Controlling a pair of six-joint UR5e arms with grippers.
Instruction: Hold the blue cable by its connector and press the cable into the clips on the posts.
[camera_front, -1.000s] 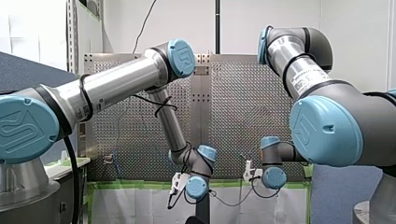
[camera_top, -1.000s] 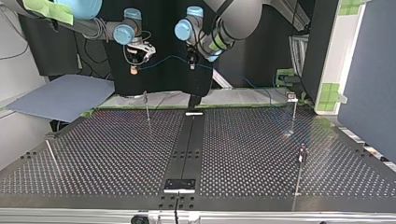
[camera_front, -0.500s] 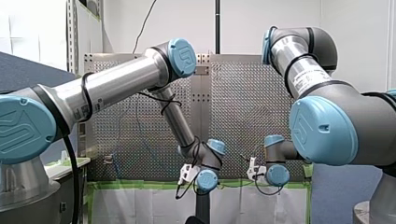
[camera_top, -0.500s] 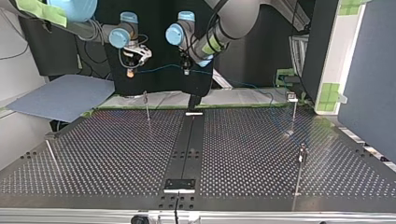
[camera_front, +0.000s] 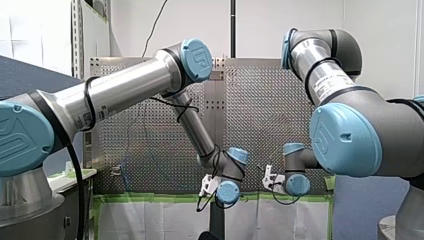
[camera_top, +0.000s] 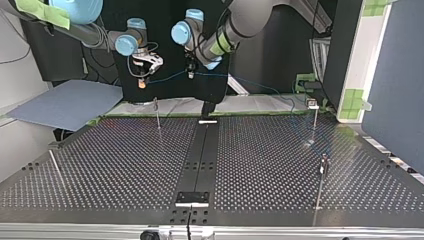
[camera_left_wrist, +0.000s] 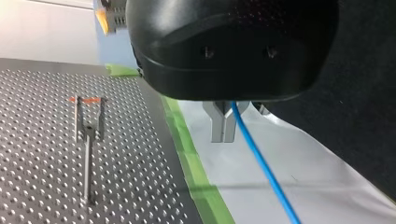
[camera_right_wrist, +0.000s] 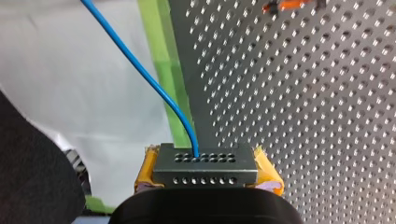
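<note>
Beyond the perforated table's (camera_top: 125, 165) far edge, at the top view's eleven o'clock, my right gripper (camera_right_wrist: 205, 171) clamped its yellow pads (camera_right_wrist: 145, 170) on the connector (camera_right_wrist: 205, 163). My left gripper (camera_left_wrist: 222, 138) hung at its three o'clock, metal fingers (camera_left_wrist: 217, 123) pinched shut on the blue cable (camera_left_wrist: 262, 163), which ran between the two and on toward four o'clock. A post (camera_top: 157, 114) stood at the right gripper's five o'clock.

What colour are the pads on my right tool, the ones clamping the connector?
Yellow. The pads show best in the right wrist view.
</note>
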